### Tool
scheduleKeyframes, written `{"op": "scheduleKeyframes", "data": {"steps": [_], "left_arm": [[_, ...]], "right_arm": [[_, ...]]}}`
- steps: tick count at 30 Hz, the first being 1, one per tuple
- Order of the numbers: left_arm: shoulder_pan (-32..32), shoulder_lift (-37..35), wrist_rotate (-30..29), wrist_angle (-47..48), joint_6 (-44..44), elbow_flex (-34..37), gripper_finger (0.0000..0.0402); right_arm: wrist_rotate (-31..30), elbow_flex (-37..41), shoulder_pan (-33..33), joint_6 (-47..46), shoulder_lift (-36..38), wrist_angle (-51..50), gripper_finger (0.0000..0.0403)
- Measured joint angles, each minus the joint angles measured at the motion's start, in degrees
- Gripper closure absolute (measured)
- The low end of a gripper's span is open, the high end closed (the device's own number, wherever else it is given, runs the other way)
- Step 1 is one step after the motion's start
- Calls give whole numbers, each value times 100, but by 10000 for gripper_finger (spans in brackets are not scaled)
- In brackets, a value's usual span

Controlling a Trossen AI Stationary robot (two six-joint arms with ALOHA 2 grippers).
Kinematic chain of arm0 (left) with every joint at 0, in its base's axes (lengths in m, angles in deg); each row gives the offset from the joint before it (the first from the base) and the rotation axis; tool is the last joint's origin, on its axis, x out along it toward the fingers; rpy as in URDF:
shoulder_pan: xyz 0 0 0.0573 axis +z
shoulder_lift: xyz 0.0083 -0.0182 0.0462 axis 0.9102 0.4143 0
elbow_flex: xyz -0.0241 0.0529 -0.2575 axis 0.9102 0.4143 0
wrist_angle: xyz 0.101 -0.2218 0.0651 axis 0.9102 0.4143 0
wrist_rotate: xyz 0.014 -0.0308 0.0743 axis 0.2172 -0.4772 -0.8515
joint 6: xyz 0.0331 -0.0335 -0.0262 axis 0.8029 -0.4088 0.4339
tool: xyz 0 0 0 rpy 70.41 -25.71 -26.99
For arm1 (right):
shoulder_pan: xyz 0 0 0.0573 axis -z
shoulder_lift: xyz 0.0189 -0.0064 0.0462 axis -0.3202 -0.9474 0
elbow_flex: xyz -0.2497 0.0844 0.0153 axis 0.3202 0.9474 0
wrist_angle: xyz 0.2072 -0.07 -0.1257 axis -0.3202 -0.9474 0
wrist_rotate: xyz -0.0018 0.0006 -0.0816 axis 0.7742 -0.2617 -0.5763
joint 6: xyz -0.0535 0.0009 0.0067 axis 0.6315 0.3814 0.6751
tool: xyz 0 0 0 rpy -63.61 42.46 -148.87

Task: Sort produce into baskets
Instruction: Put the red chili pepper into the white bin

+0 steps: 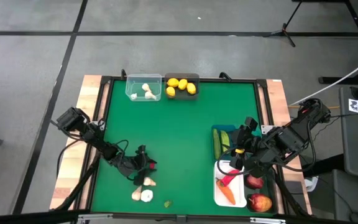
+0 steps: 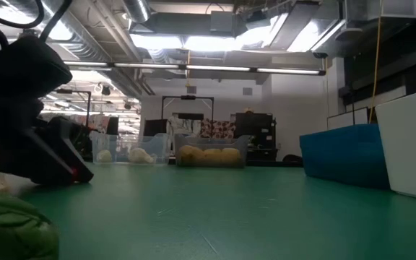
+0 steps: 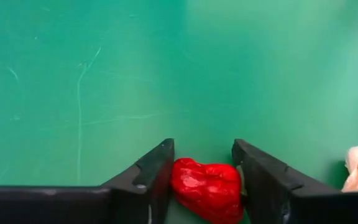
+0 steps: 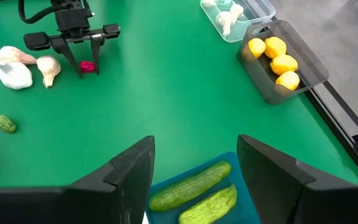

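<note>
With the white basket (image 1: pixel 218 194) as our landmark, the high view puts the left gripper (image 1: pixel 143 167) well across the green tabletop (image 1: pixel 179 137), low over the mat, with garlic bulbs (image 1: pixel 143 195) just beside it. The right gripper (image 1: pixel 241 149) hovers above the blue basket (image 1: pixel 215 134), which adjoins the white basket. Far from both, the clear basket (image 1: pixel 135 93) holds bulbs and the dark grey basket (image 1: pixel 182 96) holds lemons (image 1: pixel 181 86).

Low view next: a green piece (image 2: pixel 9 227) lies close to the lens, the blue basket and white basket wall off at the side.

Left wrist view: jaws spread, straddling a small red pepper (image 3: pixel 207 186) that sits on the mat between them, touching or nearly so, not yet pinched.

Right wrist view: right jaws spread wide, empty, over the cucumbers (image 4: pixel 191 186) in the blue basket; the left gripper shows far off, astride the pepper.

My worry: that pepper looks glossy and lumpy, so a shallow or off-centre squeeze could squirt it out sideways. And carrying it toward the white basket risks crowding the waiting right arm.
</note>
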Motion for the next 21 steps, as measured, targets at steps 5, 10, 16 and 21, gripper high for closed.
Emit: {"op": "scheduleKeyframes", "data": {"steps": [5, 10, 16, 21], "left_arm": [[2, -17, -50, 0, -237, 0, 268], [86, -245, -52, -17, -272, -8, 272], [472, -513, -106, -35, 113, -352, 272], [969, -527, -111, -33, 812, -1055, 273]], "right_arm": [[1, 0, 0, 40, -2, 2, 173], [2, 0, 0, 48, -2, 2, 173], [2, 0, 0, 59, -2, 4, 173], [-36, 0, 0, 63, -2, 6, 173]]}}
